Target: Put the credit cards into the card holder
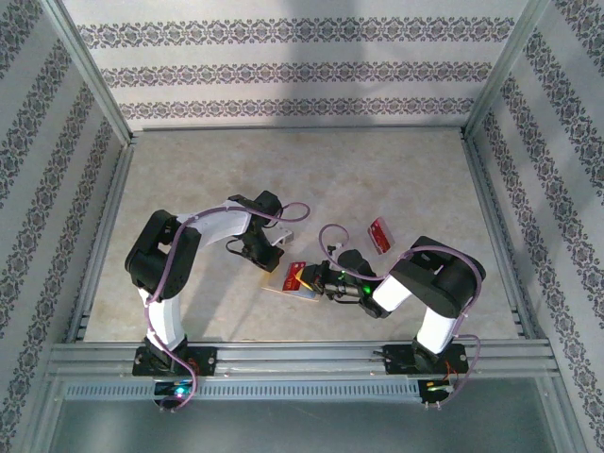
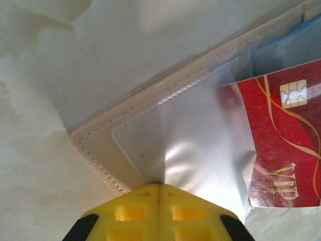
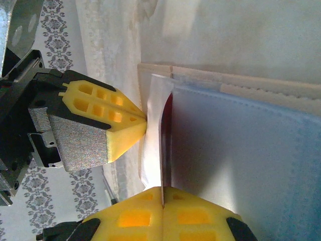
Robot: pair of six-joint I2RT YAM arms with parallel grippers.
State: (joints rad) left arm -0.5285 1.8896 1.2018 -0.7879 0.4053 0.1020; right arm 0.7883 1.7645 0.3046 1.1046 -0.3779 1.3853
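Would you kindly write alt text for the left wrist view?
The left claw, shut, pinches a clear pocket of the tan card holder. A red card with a gold chip and VIP lettering lies partly under that pocket.

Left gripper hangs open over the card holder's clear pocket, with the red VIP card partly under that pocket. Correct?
Not open: the left wrist view shows the left gripper shut, pinching the clear pocket of the card holder. The red VIP card is partly under that pocket.
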